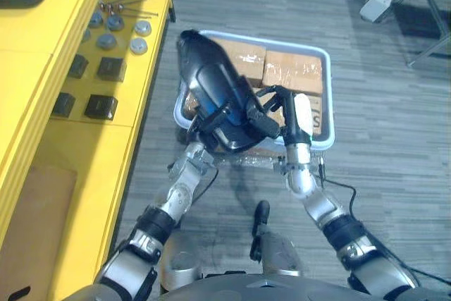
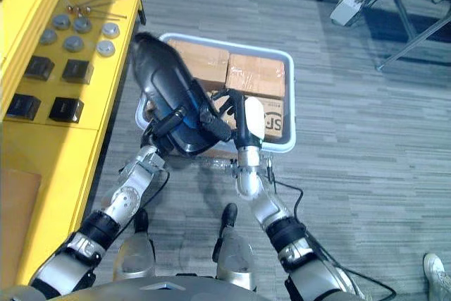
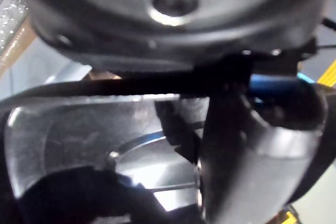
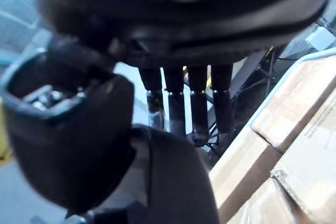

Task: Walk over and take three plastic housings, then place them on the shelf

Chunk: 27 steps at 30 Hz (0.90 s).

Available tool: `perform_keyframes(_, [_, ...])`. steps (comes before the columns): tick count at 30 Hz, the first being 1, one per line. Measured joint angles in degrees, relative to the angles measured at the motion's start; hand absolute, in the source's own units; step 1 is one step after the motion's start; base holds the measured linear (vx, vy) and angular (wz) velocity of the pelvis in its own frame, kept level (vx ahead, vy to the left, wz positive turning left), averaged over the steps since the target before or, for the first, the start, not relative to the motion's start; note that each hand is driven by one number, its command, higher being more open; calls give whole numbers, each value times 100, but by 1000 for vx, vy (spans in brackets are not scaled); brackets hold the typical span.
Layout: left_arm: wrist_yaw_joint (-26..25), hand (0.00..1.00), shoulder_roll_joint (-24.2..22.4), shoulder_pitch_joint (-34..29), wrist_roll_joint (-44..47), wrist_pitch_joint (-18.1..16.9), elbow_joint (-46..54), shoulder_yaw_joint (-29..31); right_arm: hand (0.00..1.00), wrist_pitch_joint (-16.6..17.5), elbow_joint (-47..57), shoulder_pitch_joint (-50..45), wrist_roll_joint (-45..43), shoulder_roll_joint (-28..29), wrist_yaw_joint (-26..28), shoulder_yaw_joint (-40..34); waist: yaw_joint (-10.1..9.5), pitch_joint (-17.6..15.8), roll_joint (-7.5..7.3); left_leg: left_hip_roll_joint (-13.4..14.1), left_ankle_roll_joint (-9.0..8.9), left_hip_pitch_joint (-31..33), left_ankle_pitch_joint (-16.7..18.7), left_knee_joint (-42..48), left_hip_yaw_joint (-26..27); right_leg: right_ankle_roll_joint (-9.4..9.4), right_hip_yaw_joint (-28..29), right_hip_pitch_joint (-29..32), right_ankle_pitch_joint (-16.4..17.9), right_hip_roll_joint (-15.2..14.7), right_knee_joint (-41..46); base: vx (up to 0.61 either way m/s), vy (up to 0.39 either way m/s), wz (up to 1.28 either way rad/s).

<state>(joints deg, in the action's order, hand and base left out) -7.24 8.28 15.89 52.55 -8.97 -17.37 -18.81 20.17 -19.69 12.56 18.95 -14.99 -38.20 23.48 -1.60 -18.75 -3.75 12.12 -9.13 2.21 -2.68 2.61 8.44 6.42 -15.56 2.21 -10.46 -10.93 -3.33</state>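
Note:
A large black plastic housing (image 1: 211,68) with a blue inner part is held up over the near left corner of a white bin (image 1: 328,96). My left hand (image 1: 210,119) is beneath it, with fingers wrapped across the blue part. My right hand (image 1: 290,114), its back in a white cover, is at the housing's near end. In the right wrist view its fingers (image 4: 198,103) run straight and their tips are free. The left wrist view shows the housing's glossy shell (image 3: 105,140) from very close.
Brown cardboard boxes (image 1: 292,72) lie in the bin. A yellow shelf (image 1: 84,153) runs along the left, bearing small black blocks (image 1: 102,107), grey discs (image 1: 106,40) and a cardboard sheet (image 1: 35,209). Grey plank floor lies to the right, with stand legs (image 2: 416,33) far right.

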Motion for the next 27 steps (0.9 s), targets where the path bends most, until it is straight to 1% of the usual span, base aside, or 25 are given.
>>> perform_keyframes(1, [-176, 0, -55, -119, -378, -115, 216, 113, 100, 40, 59, -171, -60, 95, -22, 40, -1, 14, 12, -5, 7, -91, 11, -13, -5, 4, -8, -95, 4, -1, -30, 13, 5, 4])
perform_keyframes(2, [-281, 0, -74, -172, -609, -150, 308, 149, 100, 52, 105, -271, -159, 151, -21, 41, -1, 49, 19, -9, 4, -110, 22, -11, -6, 8, -17, -142, 7, -2, -70, 0, 0, 0])
perform_keyframes(3, [-515, 0, -94, -331, -1120, -236, 498, 194, 100, 60, 260, -510, -324, 230, -22, 39, -8, 184, 65, -15, -4, -105, 38, -11, -11, 11, -35, -157, 9, -5, -105, -19, -2, 4])
perform_keyframes(4, [-712, 0, -105, -512, -1708, -276, 676, 264, 100, 100, 452, -718, -532, 241, -9, 23, -9, 282, 128, -29, 29, -117, 67, -11, -21, 25, -50, -176, 19, -19, -106, -16, 1, 3])
perform_keyframes(5, [-808, 0, -107, -612, -1982, -305, 755, 307, 100, 160, 535, -810, -658, 234, 7, 7, -7, 327, 163, -39, 44, -129, 90, -12, -24, 36, -66, -190, 27, -30, -106, -12, 14, 3])
perform_keyframes(6, [-1060, 0, -119, -878, -2631, -334, 916, 449, 100, 203, 738, -1008, -866, 227, 35, -77, -1, 433, 246, -56, 44, -170, 100, -19, -25, 46, -91, -233, 34, -49, -107, 0, 0, 0])
perform_keyframes(8, [-1353, 0, -114, -1171, -3423, -341, 1063, 617, 100, 224, 918, -1212, -1132, 229, 33, -225, 18, 575, 304, -66, 37, -192, 91, -68, -20, 54, -92, -226, 45, -57, -108, 0, 0, 0])
perform_keyframes(10, [-1770, 0, -114, -1570, -4442, -364, 1239, 844, 100, 358, 1076, -1511, -1973, 240, 89, -616, 2, 688, 371, -65, 33, -234, 75, -103, -12, 64, -93, -237, 88, -55, -108, 0, 0, 0])
perform_keyframes(11, [-1865, 0, -114, -1664, -4649, -403, 1264, 902, 100, 392, 1105, -1585, -2223, 259, 146, -752, 2, 703, 383, -65, 31, -241, 74, -106, -6, 37, -91, -236, 107, -56, -108, -12, -2, -3])
perform_keyframes(13, [-2046, 0, -115, -2008, -5050, -605, 1477, 1088, 100, 460, 1201, -1956, -3089, 409, 429, -1359, 16, 757, 413, -65, 21, -268, 64, -150, 24, 35, -81, -226, 110, -57, -109, -8, 2, -5])
perform_keyframes(14, [-2079, 0, -108, -2092, -5103, -632, 1567, 1115, 100, 469, 1209, -2069, -3296, 428, 512, -1468, 23, 784, 416, -65, 13, -274, 59, -173, 37, 34, -73, -211, 111, -56, -109, 5, 3, -6])
perform_keyframes(16, [-2090, 0, -98, -2335, -5105, -805, 1900, 1204, 100, 475, 1218, -2546, -3890, 458, 899, -1794, 40, 890, 421, -66, 6, -270, 59, -194, 93, 31, -4, -142, 115, -52, -109, 18, 6, -14])
perform_keyframes(18, [-1994, 0, -102, -2409, -5051, -931, 2041, 1202, 100, 433, 1216, -2919, -4013, 475, 1197, -1956, 68, 923, 453, -68, -6, -276, 68, -195, 121, 27, 20, -130, 110, -53, -109, 31, 7, -10])
perform_keyframes(19, [-1874, 0, -105, -2521, -4796, -1107, 2118, 1223, 100, 357, 1197, -3123, -4226, 494, 1555, -2021, 137, 947, 466, -67, -12, -281, 69, -195, 129, 25, 24, -128, 96, -52, -109, 29, 6, -4])
perform_keyframes(21, [-1659, 0, -163, -2690, -4257, -1333, 2235, 1235, 100, 164, 1022, -3276, -4695, 552, 2000, -2106, 234, 995, 470, -62, -27, -291, 69, -195, 147, 32, 36, -127, 93, -47, -108, 27, 4, -6])
perform_keyframes(22, [-1430, 0, -276, -2781, -3684, -1570, 2252, 1258, 100, 33, 625, -3363, -4990, 664, 2267, -2224, 251, 1054, 478, -60, -30, -314, 69, -194, 173, 35, 51, -136, 91, -45, -108, 32, 5, -7])
perform_keyframes(24, [-1314, 0, -384, -2826, -3368, -1734, 2254, 1357, 100, -118, 159, -3402, -5139, 740, 2446, -2346, 246, 1077, 494, -61, -34, -350, 73, -197, 185, 36, 54, -169, 91, -46, -108, 12, 3, -3])
perform_keyframes(25, [-1141, 0, -419, -2877, -2999, -1867, 2262, 1485, 100, -182, -151, -3433, -5127, 796, 2566, -2410, 243, 1086, 510, -60, -34, -372, 74, -198, 183, 42, 53, -194, 101, -46, -108, 0, 0, 0])
perform_keyframes(27, [-1035, 0, -451, -3002, -2636, -1948, 2385, 1693, 100, -242, -352, -3473, -5142, 850, 2709, -2418, 245, 1101, 534, -62, -11, -385, 90, -197, 158, 21, 31, -232, 140, -49, -108, -16, 2, 7])
